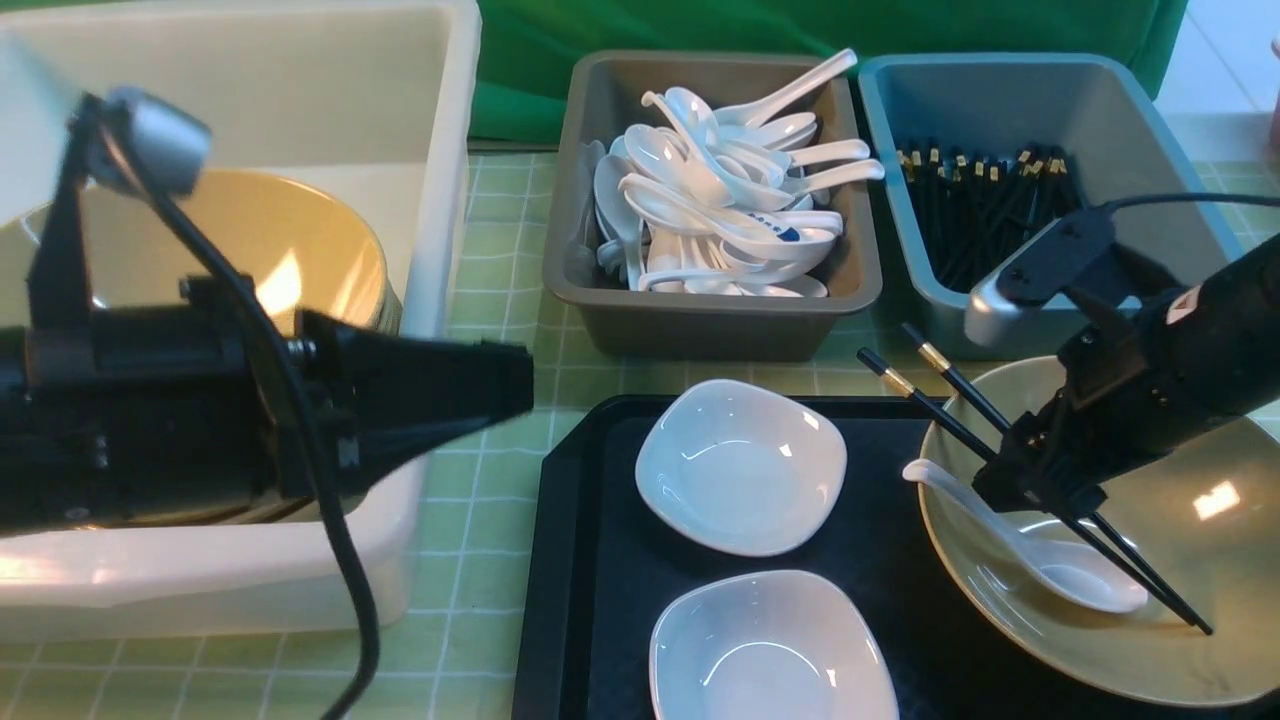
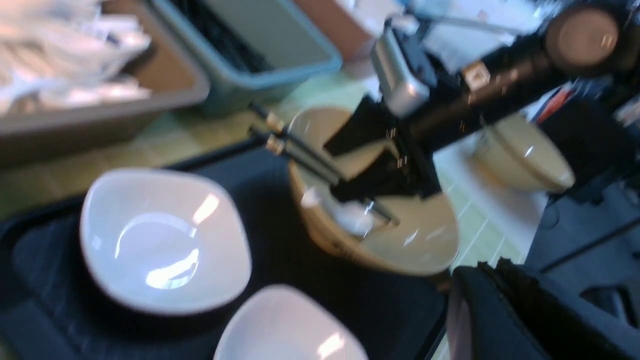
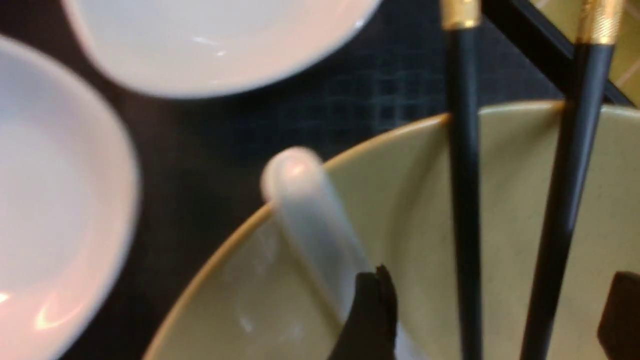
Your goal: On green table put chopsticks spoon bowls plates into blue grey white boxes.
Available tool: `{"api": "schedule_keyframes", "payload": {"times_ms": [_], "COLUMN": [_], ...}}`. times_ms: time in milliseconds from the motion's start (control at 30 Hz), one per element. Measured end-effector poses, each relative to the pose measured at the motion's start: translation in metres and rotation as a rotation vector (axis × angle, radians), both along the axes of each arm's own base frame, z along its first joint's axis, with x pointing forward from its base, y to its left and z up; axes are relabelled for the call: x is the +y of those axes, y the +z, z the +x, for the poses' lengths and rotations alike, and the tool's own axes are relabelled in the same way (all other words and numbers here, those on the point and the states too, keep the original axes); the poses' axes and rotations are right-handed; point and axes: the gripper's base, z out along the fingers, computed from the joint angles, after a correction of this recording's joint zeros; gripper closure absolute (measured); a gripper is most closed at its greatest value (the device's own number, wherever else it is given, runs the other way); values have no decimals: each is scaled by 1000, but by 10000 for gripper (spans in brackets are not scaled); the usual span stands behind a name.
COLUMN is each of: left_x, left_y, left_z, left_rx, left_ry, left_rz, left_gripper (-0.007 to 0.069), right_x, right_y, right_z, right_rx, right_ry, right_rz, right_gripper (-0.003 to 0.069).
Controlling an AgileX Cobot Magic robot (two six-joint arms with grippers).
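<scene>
A tan bowl (image 1: pixel 1220 590) stands on the right of the black tray (image 1: pixel 590 560). It holds a white spoon (image 1: pixel 1080 580) and two black chopsticks (image 1: pixel 897 381) that lean over its rim. My right gripper (image 1: pixel 1040 490) is down inside this bowl, open, with one finger on each side of both chopsticks (image 3: pixel 462 200) and the spoon handle (image 3: pixel 310 210) just outside one finger. Two white plates (image 1: pixel 740 465) (image 1: pixel 770 650) lie on the tray. My left gripper (image 1: pixel 500 385) is shut and empty, over the near right corner of the white box (image 1: pixel 440 200), which holds tan bowls (image 1: pixel 300 250).
The grey box (image 1: pixel 700 325) at the back middle is full of white spoons. The blue box (image 1: pixel 1040 100) at the back right holds several chopsticks. The green table (image 1: pixel 490 560) shows between the boxes and the tray. Another tan bowl (image 2: pixel 520 150) stands beyond my right arm.
</scene>
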Motion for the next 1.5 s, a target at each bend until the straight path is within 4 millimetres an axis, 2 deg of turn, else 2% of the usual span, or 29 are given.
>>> {"api": "schedule_keyframes", "payload": {"times_ms": [133,233,300,433,467,500,600,700,967,1000,1067,1100,1200,1300,1367,1433,1500], "left_x": [1,0,0,0,0,0,0,0,0,-1,-1,-2,-2,1,1,3,3], "left_y": [-2,-2,-2,-2,-2,-2,-2,-2,-2,-1,0,3,15,33,36,41,42], "left_z": [-1,-1,-2,-2,-2,-2,-3,-2,-2,-3,-4,-4,-2,2,3,3,3], "left_rx": [37,56,59,62,63,63,63,62,52,30,8,-20,-74,-128,-133,-125,-113], "left_ry": [8,5,-1,-4,-5,-5,-6,-5,-10,-25,-46,-68,-76,-47,-41,-26,-21], "left_rz": [12,4,2,1,1,1,1,1,-2,1,10,18,40,85,95,115,120], "left_gripper": [626,626,626,626,626,626,626,626,626,626,626,626,626,626,626,626,626], "right_x": [0,0,0,1,1,1,0,-3,-34,-41,-46,-52,-64,-77,-80,-87,-89], "right_y": [-8,-13,-13,-14,-14,-14,-12,-2,57,71,84,96,105,91,83,64,56], "right_z": [7,10,10,10,9,9,9,13,39,46,54,67,100,143,155,176,183], "right_rx": [-13,-14,-12,-7,-4,-3,6,25,-4,-32,-63,-92,-118,-144,-156,-171,-172], "right_ry": [-16,-21,-20,-13,-12,-11,-9,-6,-158,-230,-286,-351,-451,-570,-608,-688,-716], "right_rz": [-4,-6,-7,-9,-10,-10,-9,-3,80,147,218,319,489,590,604,627,634], "right_gripper": [94,125,186,389,473,523,538,538,538,538,538,538,538,538,538,538,538]}}
